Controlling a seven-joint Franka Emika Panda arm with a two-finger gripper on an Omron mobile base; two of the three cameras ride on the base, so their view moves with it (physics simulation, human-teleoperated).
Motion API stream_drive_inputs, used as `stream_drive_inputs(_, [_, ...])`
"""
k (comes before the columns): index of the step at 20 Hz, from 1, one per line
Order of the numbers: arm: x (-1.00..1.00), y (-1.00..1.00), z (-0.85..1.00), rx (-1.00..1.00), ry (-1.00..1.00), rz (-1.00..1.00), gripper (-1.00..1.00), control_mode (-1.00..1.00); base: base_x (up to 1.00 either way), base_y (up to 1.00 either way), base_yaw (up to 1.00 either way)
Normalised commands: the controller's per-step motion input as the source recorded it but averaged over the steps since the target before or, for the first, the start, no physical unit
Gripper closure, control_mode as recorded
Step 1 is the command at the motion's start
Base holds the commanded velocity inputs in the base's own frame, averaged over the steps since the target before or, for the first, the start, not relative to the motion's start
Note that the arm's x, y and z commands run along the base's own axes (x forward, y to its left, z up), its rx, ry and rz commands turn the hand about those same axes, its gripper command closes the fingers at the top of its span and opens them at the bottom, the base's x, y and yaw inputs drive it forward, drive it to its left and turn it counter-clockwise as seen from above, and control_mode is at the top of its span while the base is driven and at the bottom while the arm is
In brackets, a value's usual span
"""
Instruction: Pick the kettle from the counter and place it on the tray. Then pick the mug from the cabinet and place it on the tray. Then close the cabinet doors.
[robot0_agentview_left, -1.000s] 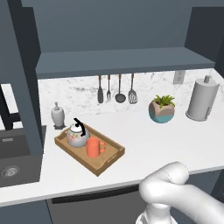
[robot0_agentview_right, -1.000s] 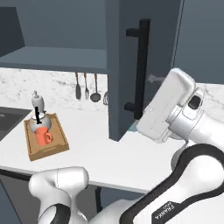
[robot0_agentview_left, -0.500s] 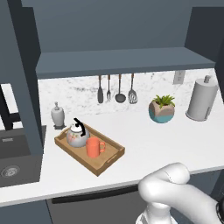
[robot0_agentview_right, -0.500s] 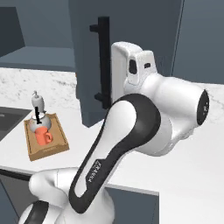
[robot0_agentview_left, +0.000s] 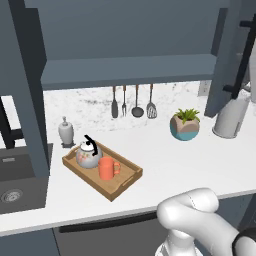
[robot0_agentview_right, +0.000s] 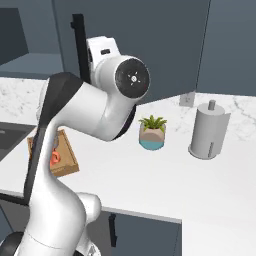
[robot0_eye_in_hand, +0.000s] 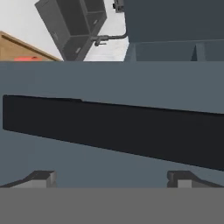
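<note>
The white kettle (robot0_agentview_left: 89, 154) and the orange mug (robot0_agentview_left: 106, 168) stand side by side on the wooden tray (robot0_agentview_left: 125, 181), which lies on the marble counter (robot0_agentview_left: 170, 162). The cabinet (robot0_agentview_left: 130, 70) is open, its shelf bare. Its left door (robot0_agentview_left: 25, 85) stands wide; the right door (robot0_agentview_left: 231, 55) is swung partway inward. In the hand view my gripper (robot0_eye_in_hand: 113, 179) is open, fingertips (robot0_eye_in_hand: 41, 178) wide apart, right up against that door's black bar handle (robot0_eye_in_hand: 113, 131). The arm's hand (robot0_agentview_right: 102, 50) sits at the handle (robot0_agentview_right: 77, 45). A tray corner (robot0_eye_in_hand: 17, 48) with the mug (robot0_eye_in_hand: 26, 58) shows beyond.
A potted plant (robot0_agentview_left: 185, 125) and a paper-towel roll (robot0_agentview_left: 231, 117) stand at the right of the counter. A grey dispenser (robot0_agentview_left: 65, 131) is behind the tray, utensils (robot0_agentview_left: 132, 102) hang on the wall, and a sink (robot0_agentview_left: 15, 175) lies at the left.
The right cabinet door has swung inward toward the cabinet, and the arm has swept left with it, the hand staying at the bar handle. Kettle, mug and tray have not moved.
</note>
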Motion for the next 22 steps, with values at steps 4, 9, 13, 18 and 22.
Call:
stream_drive_inputs(4, [1.0, 0.48, -0.33, -0.03, -0.03, -0.2, -1.0, -1.0, 0.0, 0.0, 0.0])
stream_drive_inputs(9, [1.0, 0.28, -0.32, -0.05, -0.07, -0.21, -1.0, -1.0, 0.0, 0.0, 0.0])
stream_drive_inputs(13, [1.0, 0.13, -0.34, -0.05, -0.02, -0.26, -1.0, -1.0, 0.0, 0.0, 0.0])
stream_drive_inputs(18, [1.0, 0.0, -0.22, -0.02, 0.0, -0.27, -1.0, -1.0, 0.0, 0.0, 0.0])
stream_drive_inputs(22, [1.0, 0.0, -0.2, -0.01, 0.0, -0.25, -1.0, -1.0, 0.0, 0.0, 0.0])
